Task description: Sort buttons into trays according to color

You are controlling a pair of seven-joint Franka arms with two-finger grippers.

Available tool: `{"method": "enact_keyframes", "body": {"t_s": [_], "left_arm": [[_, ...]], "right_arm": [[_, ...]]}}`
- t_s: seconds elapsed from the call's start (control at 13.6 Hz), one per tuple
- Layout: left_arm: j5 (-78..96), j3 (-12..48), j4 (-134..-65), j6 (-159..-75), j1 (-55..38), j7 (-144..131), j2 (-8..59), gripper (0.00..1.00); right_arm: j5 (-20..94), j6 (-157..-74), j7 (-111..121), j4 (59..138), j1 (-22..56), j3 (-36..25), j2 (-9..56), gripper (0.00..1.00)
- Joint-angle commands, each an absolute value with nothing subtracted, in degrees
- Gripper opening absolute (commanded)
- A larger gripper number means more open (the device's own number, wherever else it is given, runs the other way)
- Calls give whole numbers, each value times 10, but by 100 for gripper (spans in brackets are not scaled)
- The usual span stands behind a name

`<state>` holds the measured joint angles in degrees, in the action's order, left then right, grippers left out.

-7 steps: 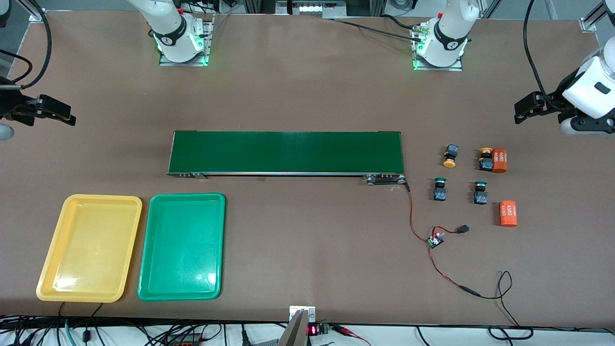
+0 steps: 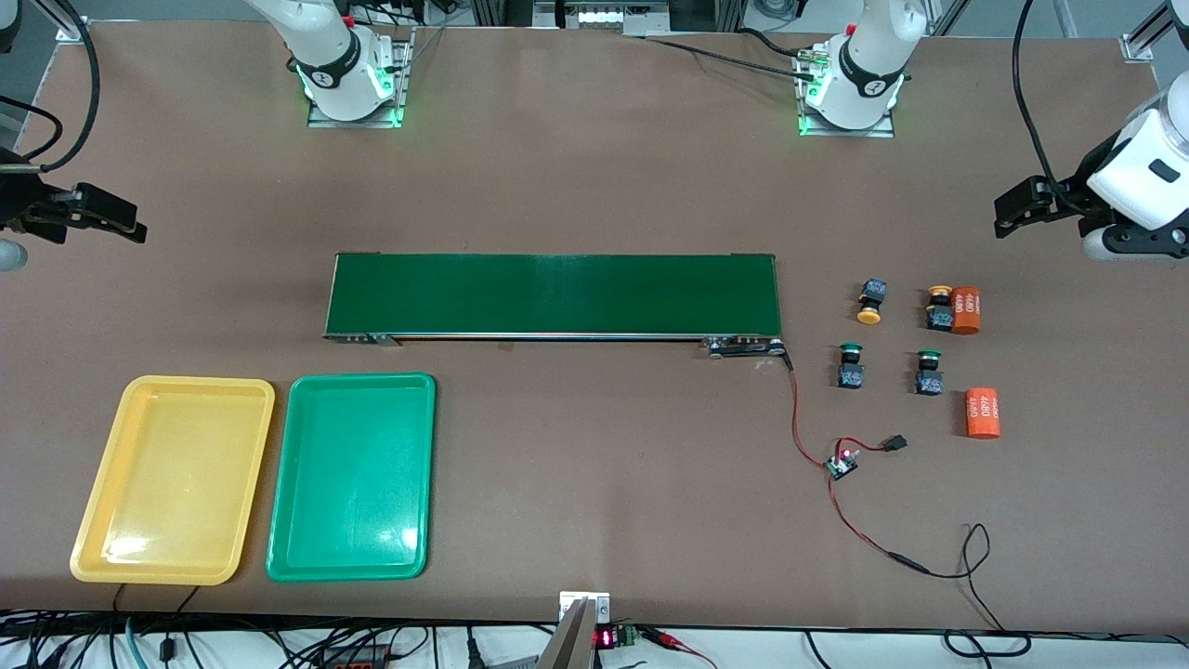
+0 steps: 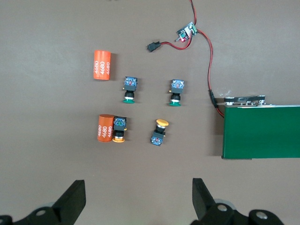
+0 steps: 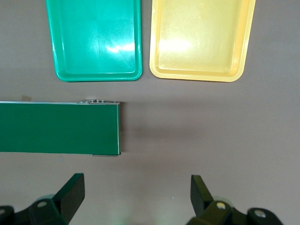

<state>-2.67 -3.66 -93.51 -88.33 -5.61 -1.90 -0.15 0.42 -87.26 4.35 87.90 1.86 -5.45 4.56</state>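
Observation:
Four buttons lie on the table past the conveyor's end, toward the left arm's end. Two have yellow caps [image 2: 869, 303] [image 2: 939, 308]; two have green caps [image 2: 850, 365] [image 2: 927, 372] and lie nearer the front camera. All show in the left wrist view: yellow [image 3: 159, 132] [image 3: 118, 129], green [image 3: 176, 91] [image 3: 130, 88]. The yellow tray [image 2: 172, 478] [image 4: 202, 37] and green tray [image 2: 353, 476] [image 4: 96, 37] lie empty side by side toward the right arm's end. My left gripper [image 2: 1001, 216] [image 3: 139, 192] is open and empty, up near the buttons. My right gripper [image 2: 137, 228] [image 4: 137, 192] is open and empty, up near the conveyor's other end.
A long dark green conveyor belt [image 2: 555, 295] spans the table's middle. Two orange "4680" cylinders lie by the buttons, one [image 2: 966, 309] touching a yellow button, one [image 2: 983, 413] nearer the front camera. A small circuit board [image 2: 843, 463] with red wires lies near the conveyor's end.

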Motion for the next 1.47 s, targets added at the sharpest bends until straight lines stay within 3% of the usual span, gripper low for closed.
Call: {"method": "enact_keyframes", "body": {"t_s": [0.0, 0.29, 0.66, 0.96, 1.4], "left_arm": [[-12, -36, -911, -860, -53, -18, 11, 100], [-22, -40, -888, -860, -45, -10, 52, 100], [-24, -43, -908, -899, 50, 133, 109, 100], [-50, -42, -999, -1065, 71, 154, 127, 100], [-42, -40, -998, -1286, 85, 206, 250, 100]], "right_arm": [[9, -875, 40, 888, 18, -53, 36, 100], [7, -876, 40, 887, 18, -52, 37, 100], [9, -900, 46, 887, 33, -52, 57, 100], [14, -898, 65, 887, 30, -54, 89, 100], [8, -892, 70, 888, 31, -54, 102, 100]]}}
